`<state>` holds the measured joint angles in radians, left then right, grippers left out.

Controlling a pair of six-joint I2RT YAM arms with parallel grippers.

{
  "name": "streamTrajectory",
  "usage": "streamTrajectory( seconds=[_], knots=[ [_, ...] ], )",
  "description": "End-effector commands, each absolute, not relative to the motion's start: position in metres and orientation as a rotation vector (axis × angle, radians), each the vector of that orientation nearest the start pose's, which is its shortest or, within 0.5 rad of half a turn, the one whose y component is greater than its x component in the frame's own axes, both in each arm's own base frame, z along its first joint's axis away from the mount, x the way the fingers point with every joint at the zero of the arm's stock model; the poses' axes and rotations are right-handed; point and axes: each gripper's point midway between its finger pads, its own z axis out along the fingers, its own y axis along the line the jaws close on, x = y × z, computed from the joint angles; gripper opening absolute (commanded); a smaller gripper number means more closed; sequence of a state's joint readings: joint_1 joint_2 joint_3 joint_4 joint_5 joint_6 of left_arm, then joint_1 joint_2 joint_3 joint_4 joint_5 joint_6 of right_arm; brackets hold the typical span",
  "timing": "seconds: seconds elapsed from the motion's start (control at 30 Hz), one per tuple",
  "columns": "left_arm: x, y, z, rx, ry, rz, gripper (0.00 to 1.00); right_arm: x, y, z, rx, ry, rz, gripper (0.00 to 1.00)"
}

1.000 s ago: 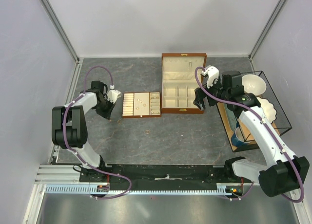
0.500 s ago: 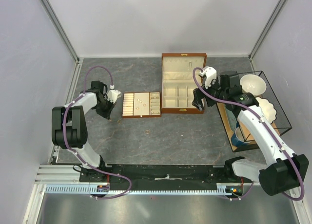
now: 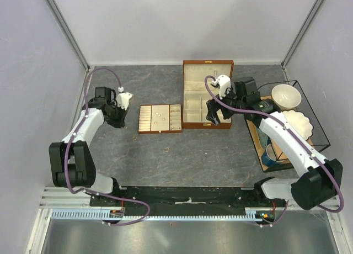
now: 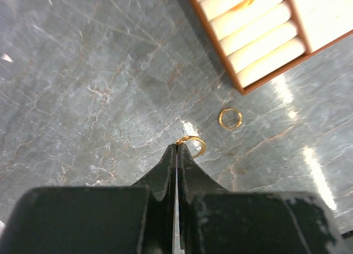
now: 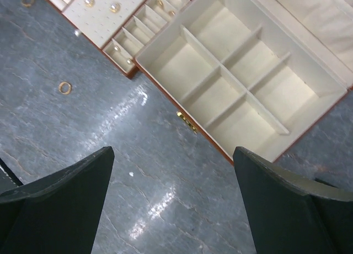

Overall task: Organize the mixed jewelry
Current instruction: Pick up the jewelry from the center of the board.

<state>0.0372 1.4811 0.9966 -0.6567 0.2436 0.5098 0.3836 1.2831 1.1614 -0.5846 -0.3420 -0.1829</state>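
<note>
In the left wrist view my left gripper (image 4: 177,146) is shut, and a thin gold ring (image 4: 194,142) sticks out from between its tips, pinched by its edge above the grey table. A second gold ring (image 4: 230,118) lies on the table near the corner of the cream slotted tray (image 4: 259,41). From above, the left gripper (image 3: 118,120) hangs left of the tray (image 3: 148,117). My right gripper (image 3: 212,117) stands wide open and empty (image 5: 173,150) over the front edge of the open wooden box (image 5: 209,146). Another ring (image 5: 65,88) lies in front of the tray.
The box (image 3: 207,63) stands at the back centre with its lid up. A black wire rack (image 3: 322,138) on the right holds two white bowls (image 3: 287,94) and a blue cup (image 3: 270,154). Grey walls close the table in.
My left gripper shut on the ring and rose back towards the far left. The right arm moved a little left along the front edge of the box.
</note>
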Motion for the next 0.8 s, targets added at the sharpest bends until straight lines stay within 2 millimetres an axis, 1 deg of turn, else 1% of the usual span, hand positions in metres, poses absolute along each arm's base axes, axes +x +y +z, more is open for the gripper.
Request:
streamTrajectory(
  seconds=[0.0, 0.03, 0.07, 0.1, 0.17, 0.2, 0.23, 0.27, 0.3, 0.33, 0.37, 0.4, 0.47, 0.5, 0.57, 0.6, 0.67, 0.73, 0.77],
  knots=[
    [0.329, -0.043, 0.137, 0.586, 2.406, -0.3, 0.01, 0.324, 0.217, 0.247, -0.795, 1.982, 0.568, 0.98],
    [0.333, -0.057, 0.149, 0.601, 2.37, -0.321, 0.01, 0.325, 0.224, 0.249, -0.786, 1.965, 0.591, 0.98],
    [0.335, -0.065, 0.158, 0.596, 2.341, -0.339, 0.01, 0.324, 0.232, 0.251, -0.745, 1.962, 0.636, 0.98],
    [0.339, -0.078, 0.171, 0.572, 2.293, -0.362, 0.01, 0.328, 0.244, 0.257, -0.73, 1.893, 0.673, 0.98],
    [0.345, -0.091, 0.184, 0.557, 2.24, -0.371, 0.02, 0.325, 0.26, 0.269, -0.666, 1.829, 0.78, 0.98],
    [0.349, -0.105, 0.194, 0.542, 2.199, -0.396, 0.02, 0.329, 0.274, 0.275, -0.664, 1.784, 0.826, 0.95],
    [0.351, -0.112, 0.199, 0.537, 2.183, -0.405, 0.01, 0.33, 0.282, 0.275, -0.653, 1.794, 0.865, 0.93],
    [0.352, -0.118, 0.202, 0.5, 2.181, -0.42, 0.02, 0.333, 0.29, 0.28, -0.644, 1.781, 0.896, 0.92],
    [0.352, -0.132, 0.206, 0.506, 2.162, -0.449, 0.02, 0.333, 0.302, 0.275, -0.634, 1.8, 0.94, 0.88],
    [0.357, -0.139, 0.214, 0.494, 2.125, -0.463, 0.02, 0.333, 0.307, 0.276, -0.63, 1.796, 0.959, 0.87],
    [0.358, -0.146, 0.217, 0.457, 2.119, -0.481, 0.02, 0.335, 0.313, 0.282, -0.629, 1.765, 0.974, 0.86],
    [0.356, -0.16, 0.22, 0.461, 2.104, -0.504, 0.02, 0.335, 0.322, 0.28, -0.629, 1.776, 0.994, 0.86],
    [0.359, -0.174, 0.231, 0.427, 2.06, -0.535, 0.01, 0.338, 0.332, 0.274, -0.633, 1.793, 1.007, 0.85],
    [0.356, -0.186, 0.237, 0.439, 2.038, -0.562, 0.02, 0.338, 0.339, 0.277, -0.635, 1.787, 1.015, 0.84],
    [0.357, -0.201, 0.248, 0.425, 2.003, -0.59, 0.02, 0.339, 0.35, 0.275, -0.645, 1.789, 1.019, 0.83],
    [0.353, -0.212, 0.253, 0.442, 1.989, -0.615, 0.02, 0.341, 0.352, 0.275, -0.641, 1.791, 1.018, 0.82],
    [0.352, -0.222, 0.256, 0.419, 1.991, -0.666, 0.01, 0.344, 0.361, 0.275, -0.647, 1.795, 1.026, 0.79],
    [0.35, -0.229, 0.259, 0.42, 1.991, -0.691, 0.02, 0.344, 0.366, 0.273, -0.65, 1.801, 1.032, 0.73],
    [0.351, -0.231, 0.256, 0.413, 2.0, -0.696, 0.02, 0.344, 0.369, 0.272, -0.657, 1.801, 1.037, 0.69]
  ],
)
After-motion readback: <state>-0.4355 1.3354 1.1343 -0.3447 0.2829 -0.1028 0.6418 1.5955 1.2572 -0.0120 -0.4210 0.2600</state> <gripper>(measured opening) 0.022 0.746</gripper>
